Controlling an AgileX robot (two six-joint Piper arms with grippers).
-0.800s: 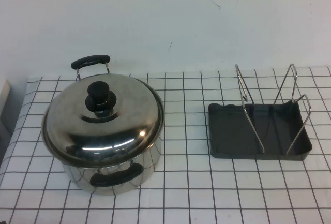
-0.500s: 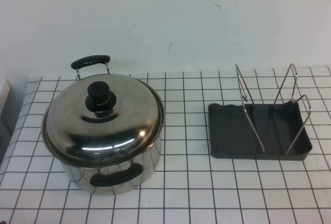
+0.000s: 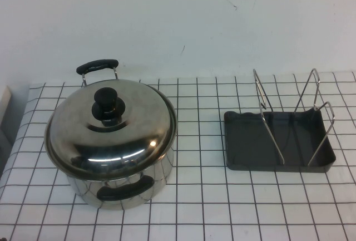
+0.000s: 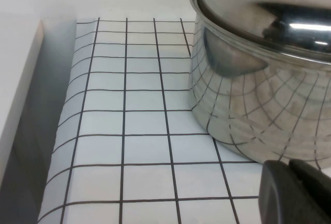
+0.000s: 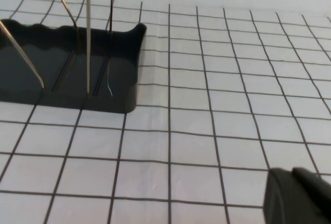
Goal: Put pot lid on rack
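Note:
The pot lid point(image 3: 111, 132), shiny domed steel with a black knob point(image 3: 108, 106), sits on the steel pot point(image 3: 119, 188) at the table's left. The rack point(image 3: 247, 141), a dark grey tray with silver wire loops point(image 3: 270, 127), stands at the right and holds nothing. Neither gripper shows in the high view. My left gripper point(image 4: 288, 169) is shut and empty, low beside the pot point(image 4: 258, 105), with the lid point(image 4: 258, 1) above it. My right gripper point(image 5: 292, 176) is shut and empty over bare cloth, a few grid squares from the rack point(image 5: 67, 74).
A white cloth with a black grid point(image 3: 200, 196) covers the table. A white wall point(image 3: 178, 24) stands behind it. The cloth's left edge drops off beside a pale board point(image 4: 20, 94). The pot's black handles stick out front point(image 3: 125, 188) and back point(image 3: 97, 64).

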